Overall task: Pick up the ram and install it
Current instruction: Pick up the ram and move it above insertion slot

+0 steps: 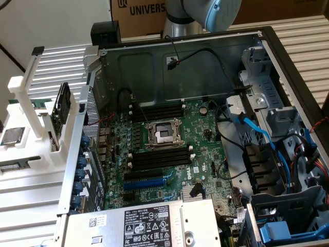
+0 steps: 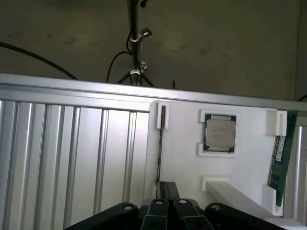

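Note:
The ram is a thin green stick resting in a white clip holder; in the exterior view the ram lies low on that white holder at the exterior view's left, outside the case. My gripper hangs above the holder with its black fingers shut together and nothing between them, nearly in line with the ram. The black memory slots and a second bank flank the processor socket on the motherboard. The arm stands behind the case.
A processor chip sits in a square pocket of the holder, and a dark card stands upright in it. The open case has a blue expansion slot, blue cables and a power supply. Ribbed aluminium table surrounds everything.

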### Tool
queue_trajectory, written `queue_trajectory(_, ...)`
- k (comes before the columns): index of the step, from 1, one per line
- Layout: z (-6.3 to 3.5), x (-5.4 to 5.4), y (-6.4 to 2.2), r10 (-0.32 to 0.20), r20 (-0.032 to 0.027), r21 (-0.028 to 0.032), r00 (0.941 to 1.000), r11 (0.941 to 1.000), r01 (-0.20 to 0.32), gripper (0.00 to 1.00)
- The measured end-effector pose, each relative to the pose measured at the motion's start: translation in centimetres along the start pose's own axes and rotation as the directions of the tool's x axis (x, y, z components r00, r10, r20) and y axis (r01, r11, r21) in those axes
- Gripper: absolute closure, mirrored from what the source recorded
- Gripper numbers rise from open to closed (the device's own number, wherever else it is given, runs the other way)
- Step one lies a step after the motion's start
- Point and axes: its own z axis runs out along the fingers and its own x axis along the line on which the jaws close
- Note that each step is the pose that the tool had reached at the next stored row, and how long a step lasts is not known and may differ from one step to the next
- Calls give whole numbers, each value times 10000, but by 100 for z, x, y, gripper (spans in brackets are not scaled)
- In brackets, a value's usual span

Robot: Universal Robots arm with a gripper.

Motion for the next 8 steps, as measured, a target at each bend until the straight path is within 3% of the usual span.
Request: queue_trajectory(8, 145, 13, -20, 0, 0, 1, 10000, 10000, 0, 90)
